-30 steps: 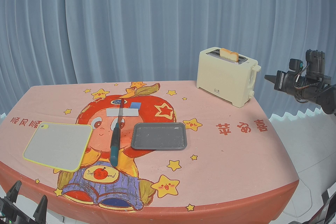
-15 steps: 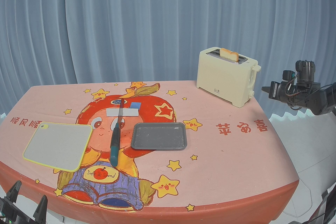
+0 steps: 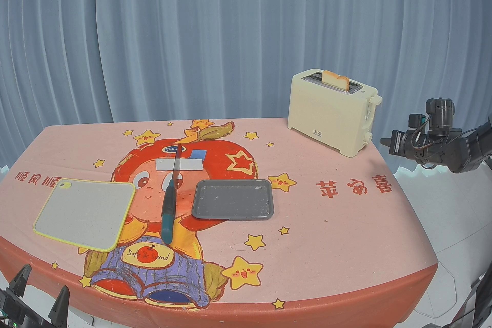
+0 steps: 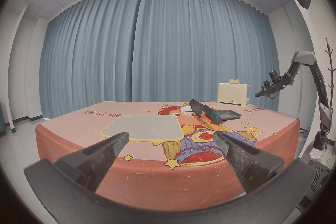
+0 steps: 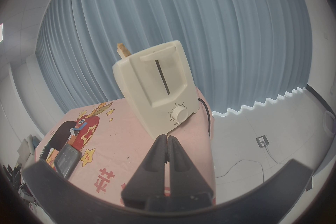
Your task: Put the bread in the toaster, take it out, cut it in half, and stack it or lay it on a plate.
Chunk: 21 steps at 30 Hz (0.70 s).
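A slice of bread (image 3: pixel 335 80) sticks up out of the cream toaster (image 3: pixel 330 111) at the table's far right. The toaster (image 5: pixel 157 84) shows its lever slot and dial in the right wrist view, with the bread (image 5: pixel 122 50) peeking over its top. My right gripper (image 3: pixel 385 142) (image 5: pixel 167 140) is shut and empty, hovering off the table's right edge, pointing at the toaster's lever end. A dark grey plate (image 3: pixel 233 199) lies mid-table, a blue-handled knife (image 3: pixel 170 198) to its left, then a yellow-rimmed cutting board (image 3: pixel 84 213). My left gripper (image 4: pixel 171 146) is open, low before the table's front edge.
A white strip and a small blue tag (image 3: pixel 180 162) lie behind the knife. The toaster's black cord (image 5: pixel 206 119) hangs off the table's right side. A blue curtain closes the back.
My right arm has dropped lower and drawn slightly toward the toaster's lever end. Nothing on the table has moved.
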{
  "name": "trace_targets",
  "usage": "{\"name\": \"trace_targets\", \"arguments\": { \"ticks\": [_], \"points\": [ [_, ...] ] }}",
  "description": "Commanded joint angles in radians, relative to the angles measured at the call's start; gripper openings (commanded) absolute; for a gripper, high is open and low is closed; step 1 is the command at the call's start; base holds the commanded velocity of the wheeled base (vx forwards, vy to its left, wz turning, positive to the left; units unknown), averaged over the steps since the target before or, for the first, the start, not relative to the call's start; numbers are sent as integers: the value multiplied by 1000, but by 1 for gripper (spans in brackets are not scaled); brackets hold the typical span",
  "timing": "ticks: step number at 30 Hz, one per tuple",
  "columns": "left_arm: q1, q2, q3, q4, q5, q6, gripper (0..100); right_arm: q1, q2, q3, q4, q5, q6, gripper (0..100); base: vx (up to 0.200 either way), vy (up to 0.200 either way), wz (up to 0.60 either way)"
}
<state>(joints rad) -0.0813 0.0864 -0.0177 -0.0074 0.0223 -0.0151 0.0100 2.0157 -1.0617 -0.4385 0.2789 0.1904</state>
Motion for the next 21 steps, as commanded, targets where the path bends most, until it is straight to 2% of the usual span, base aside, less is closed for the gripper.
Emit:
{"name": "trace_targets", "arguments": {
  "ticks": [1, 6, 21],
  "points": [
    [0, 0, 18, 0, 1, 0, 100, -1, 35, -6, -22, -1, 0, 0, 0, 0, 0],
    [0, 0, 18, 0, 1, 0, 100, -7, 81, -3, -98, -3, -5, 0, 0, 0, 0],
    [0, 0, 18, 1, 1, 0, 100, -18, 133, -38, -101, -3, -2, 0, 0, 0, 0]
  ]
}}
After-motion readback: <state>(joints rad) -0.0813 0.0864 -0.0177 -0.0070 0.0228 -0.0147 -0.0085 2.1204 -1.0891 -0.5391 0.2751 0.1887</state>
